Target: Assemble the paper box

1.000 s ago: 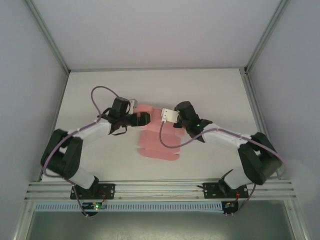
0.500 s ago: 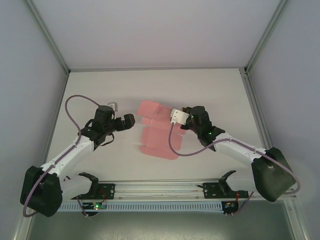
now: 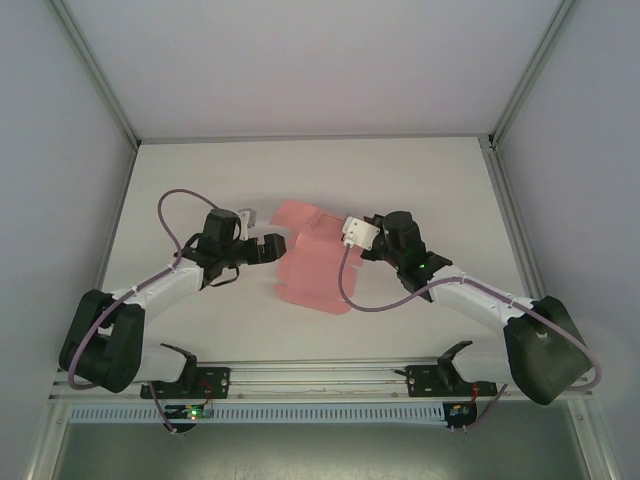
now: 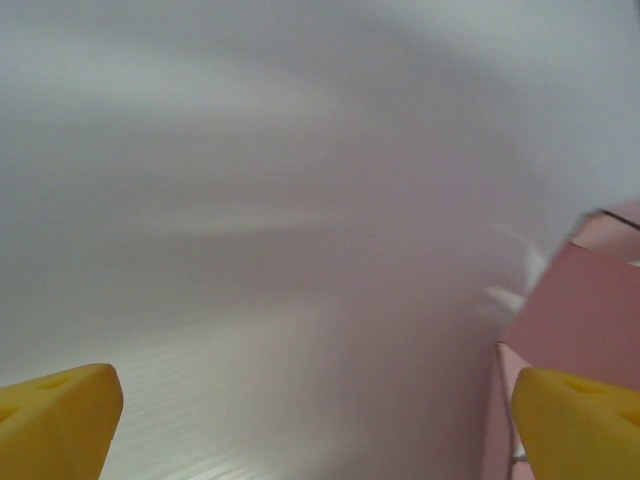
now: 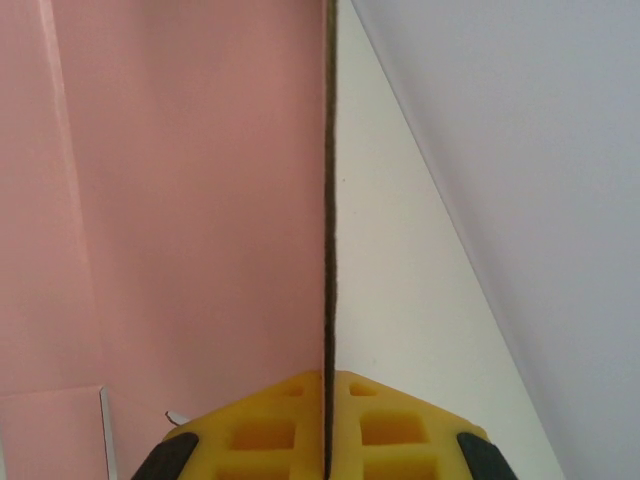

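While the right gripper was clamped on the paper box, its yellow pads met on a raised panel of the pink card. In the right wrist view that panel appeared edge-on, as a thin dark line rising from between the pads. The rest of the box lay as a partly folded sheet at the middle of the table, between the two arms. The left gripper had its fingers spread wide and held nothing, just beside the left edge of the card. In the left wrist view one yellow fingertip sat close to a pink panel, but that view was smeared and contact could not be confirmed.

Probable faults from this state:
- The thin card was likely to buckle or crease off its score line if the right arm pulled or twisted the held panel.
- The panel could slip out of the pads, since the grip covered only a narrow strip.
- The left fingers, closing off target, could push the loose sheet across the table instead of catching a flap.

No brand, label or writing could be read on the card, arms or table.
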Robot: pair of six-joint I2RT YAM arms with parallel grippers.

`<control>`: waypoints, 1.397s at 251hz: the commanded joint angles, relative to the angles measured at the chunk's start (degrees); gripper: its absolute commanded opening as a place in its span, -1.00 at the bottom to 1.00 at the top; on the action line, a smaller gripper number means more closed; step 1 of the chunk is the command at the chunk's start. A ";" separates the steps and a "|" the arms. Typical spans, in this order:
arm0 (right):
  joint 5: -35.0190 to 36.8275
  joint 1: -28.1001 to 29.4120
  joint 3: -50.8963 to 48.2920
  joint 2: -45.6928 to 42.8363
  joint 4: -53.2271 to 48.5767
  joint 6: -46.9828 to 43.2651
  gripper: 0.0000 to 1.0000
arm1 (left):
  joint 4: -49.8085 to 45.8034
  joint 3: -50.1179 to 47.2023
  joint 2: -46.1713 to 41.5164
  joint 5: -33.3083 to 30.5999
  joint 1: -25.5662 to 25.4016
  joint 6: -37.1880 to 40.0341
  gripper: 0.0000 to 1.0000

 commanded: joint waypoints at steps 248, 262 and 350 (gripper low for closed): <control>20.00 7.76 -0.73 13.35 11.90 -14.17 -1.00 | -16.16 5.75 -4.27 -22.14 -6.14 3.27 1.00; 21.75 7.78 -0.29 15.77 14.65 -15.72 -1.00 | -18.15 6.13 -6.31 -25.09 -5.98 2.64 1.00; 27.33 9.08 -2.96 24.91 38.29 -26.01 -1.00 | -17.83 10.06 0.47 -29.26 4.25 -6.59 1.00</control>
